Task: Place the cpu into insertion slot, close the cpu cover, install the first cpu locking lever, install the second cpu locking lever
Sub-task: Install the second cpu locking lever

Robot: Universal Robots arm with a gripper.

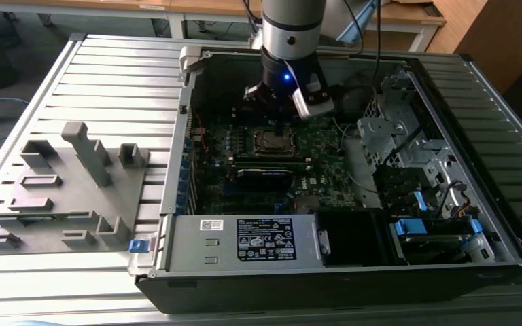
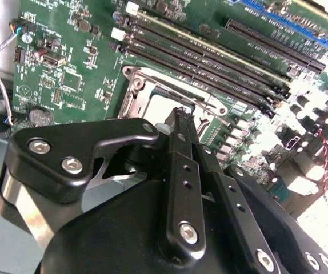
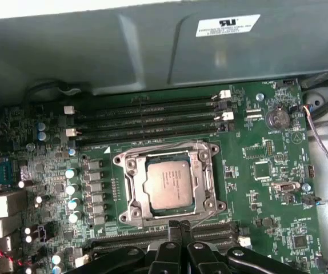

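- We see the cpu (image 3: 168, 181) lying flat in the insertion slot (image 3: 131, 188), on the green board (image 3: 267, 171) inside the open computer case (image 1: 478, 75).
- The cpu cover (image 3: 207, 177) lies shut around the chip.
- The gripper (image 3: 179, 225) hangs just beside the slot, fingers (image 2: 182, 123) pressed together, holding nothing.
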